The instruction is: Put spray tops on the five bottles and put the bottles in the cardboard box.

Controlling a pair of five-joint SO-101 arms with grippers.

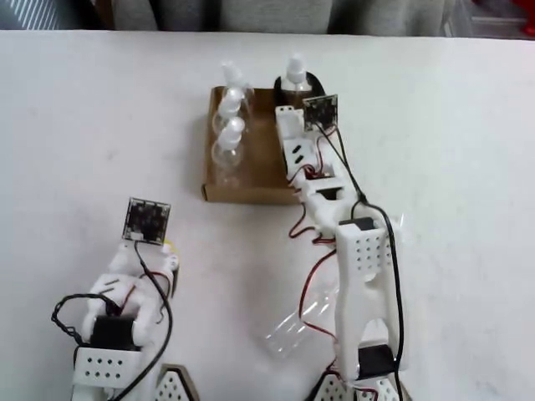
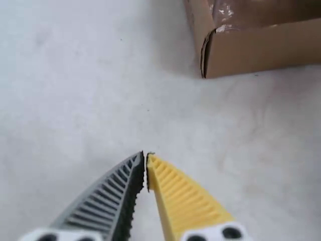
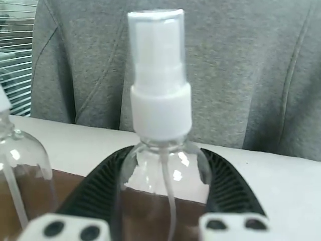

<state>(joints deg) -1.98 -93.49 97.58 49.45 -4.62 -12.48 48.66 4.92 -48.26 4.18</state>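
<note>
My right gripper (image 1: 295, 86) is shut on a clear bottle (image 3: 161, 168) with a white spray top (image 3: 158, 75), held upright over the far right corner of the cardboard box (image 1: 266, 171). Black fingers (image 3: 98, 188) clasp the bottle's shoulders. A row of capped clear bottles (image 1: 229, 125) stands along the box's left wall, and one of them (image 3: 20, 165) shows beside the held bottle. Another clear bottle (image 1: 291, 332) lies on the table under the right arm. My left gripper (image 2: 146, 159) is shut and empty, low over the table short of the box's near corner (image 2: 206, 50).
The white table (image 1: 435, 125) has free room left and right of the box. The right arm (image 1: 364, 259) and its red and black cables stretch from the near edge to the box. Grey fabric shows behind the far edge.
</note>
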